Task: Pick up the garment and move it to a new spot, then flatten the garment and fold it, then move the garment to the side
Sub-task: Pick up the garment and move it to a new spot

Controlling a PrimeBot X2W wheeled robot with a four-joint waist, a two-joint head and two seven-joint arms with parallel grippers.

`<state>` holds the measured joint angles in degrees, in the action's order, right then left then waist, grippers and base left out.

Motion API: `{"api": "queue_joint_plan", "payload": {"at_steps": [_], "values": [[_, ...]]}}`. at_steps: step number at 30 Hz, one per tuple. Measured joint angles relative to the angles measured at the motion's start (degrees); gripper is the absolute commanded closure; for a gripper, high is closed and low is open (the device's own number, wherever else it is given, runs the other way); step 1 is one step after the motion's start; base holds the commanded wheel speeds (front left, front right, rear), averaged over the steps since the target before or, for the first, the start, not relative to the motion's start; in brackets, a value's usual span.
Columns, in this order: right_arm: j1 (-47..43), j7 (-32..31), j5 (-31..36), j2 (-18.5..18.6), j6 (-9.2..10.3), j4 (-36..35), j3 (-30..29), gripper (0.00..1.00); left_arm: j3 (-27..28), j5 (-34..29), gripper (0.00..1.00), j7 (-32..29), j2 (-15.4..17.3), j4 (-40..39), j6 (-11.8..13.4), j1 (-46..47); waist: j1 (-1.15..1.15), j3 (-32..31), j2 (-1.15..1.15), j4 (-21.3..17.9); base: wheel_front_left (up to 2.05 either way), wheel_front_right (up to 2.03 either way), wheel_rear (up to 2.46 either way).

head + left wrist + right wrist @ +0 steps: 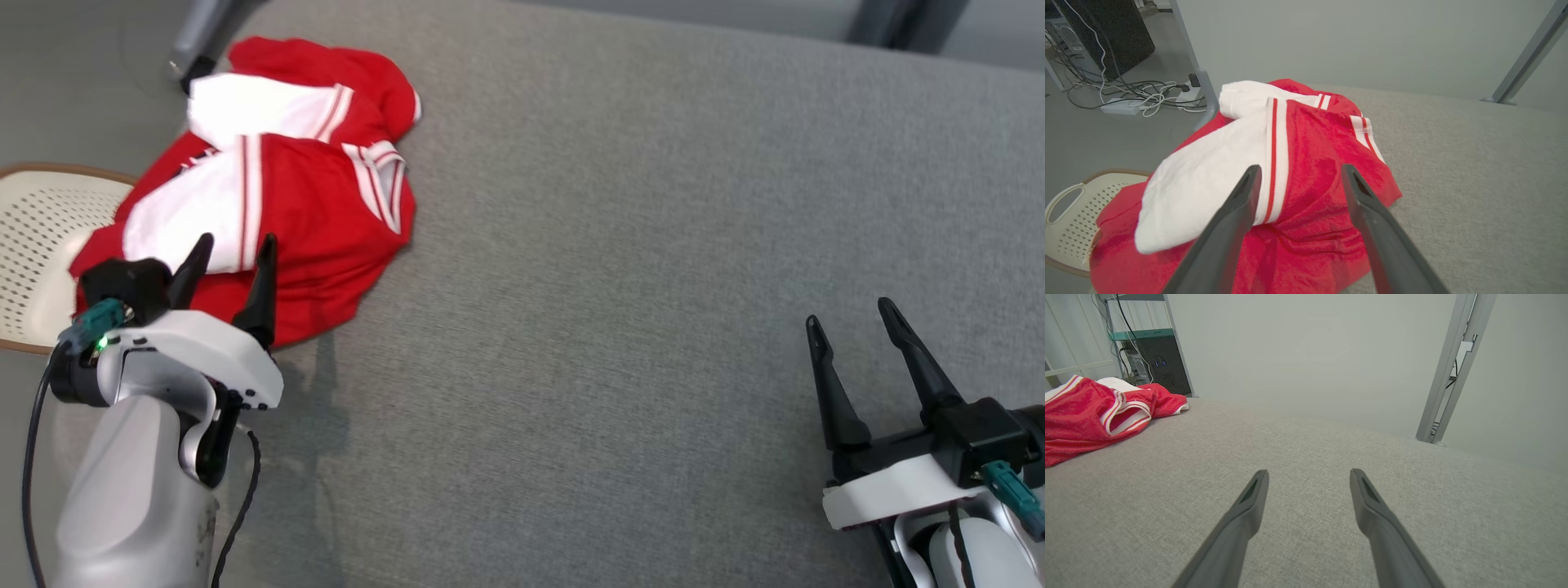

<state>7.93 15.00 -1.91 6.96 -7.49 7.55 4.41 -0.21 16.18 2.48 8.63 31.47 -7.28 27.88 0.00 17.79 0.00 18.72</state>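
Red cloth with a slight sheen, broken by smooth white panels and thin red-and-white striped trim, makes up the garment (318, 237). It lies crumpled in a loose, rounded heap at the far left corner of the table (653, 269). Its left part spills past the table's edge towards the basket (37, 237). A ribbed, striped hem curls open on the side facing the table's middle. The tabletop is covered in grey woven fabric with a fine, even grain, flat and unwrinkled.

The basket is cream plastic, rounded, pierced with rows of small holes and edged by a brown rim. The left wrist view shows an oval handle slot in its wall.

The left gripper (237, 241) has its two tapered dark fingers spread wide with nothing between them. They point at the near part of the garment, over the seam where a white panel meets red cloth. Whether the tips touch the cloth cannot be told. Its wrist shell is glossy white over a matt grey forearm.

The right gripper (849, 312) is also spread wide and empty. It sits above bare grey fabric at the near right, well apart from the garment.

Beyond the garment, a grey metal post (1202, 85) stands at the table's corner. Tangled cables (1126, 92) lie on the smooth floor.
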Motion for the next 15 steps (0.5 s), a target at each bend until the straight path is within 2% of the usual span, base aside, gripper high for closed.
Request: {"api": "queue_joint_plan", "payload": {"at_steps": [6, 10, 11, 12, 13, 15], "values": [[1.1, 0.0, -0.1, 0.6, 0.00, 0.0, 1.2, 0.00, -2.0, -0.6, 0.00, -4.3, 0.4, 11.3, 0.2, 6.0, 0.00, 3.5, 0.00, -3.3, 0.00, 0.00, 0.00], [1.9, 0.0, -0.1, 0.7, 0.00, 0.2, 2.0, 0.00, -1.8, -1.1, 0.00, -4.6, 1.5, 18.5, 1.7, 9.2, 0.00, 3.9, 0.00, -5.0, 0.00, 0.00, 0.00], [2.1, 0.0, -0.1, 0.7, 0.00, 0.2, 2.0, 0.00, -1.8, -1.0, 0.17, -4.8, 1.6, 20.1, 1.7, 9.6, 0.00, 3.9, 0.00, -5.3, 0.00, 0.00, 0.00], [2.2, 0.0, -0.2, 0.6, 0.00, 0.1, 2.0, 0.00, -1.9, -1.0, 0.61, -4.5, 1.5, 21.4, 1.7, 9.9, 0.00, 3.7, 0.00, -5.5, 0.00, 0.00, 0.00], [2.1, 0.0, -0.3, 0.5, 0.00, 0.2, 2.0, 0.00, -1.8, -0.8, 1.00, -3.7, 1.5, 22.1, 1.7, 10.2, 0.00, 3.4, 0.00, -5.6, 0.00, 0.00, 0.00], [2.0, 0.0, -0.6, 0.2, 0.00, 0.4, 1.6, 0.00, -1.8, -0.4, 1.00, -2.1, 1.4, 23.0, 1.5, 10.4, 0.00, 2.7, 0.00, -5.8, 0.00, 0.00, 0.00]]}}
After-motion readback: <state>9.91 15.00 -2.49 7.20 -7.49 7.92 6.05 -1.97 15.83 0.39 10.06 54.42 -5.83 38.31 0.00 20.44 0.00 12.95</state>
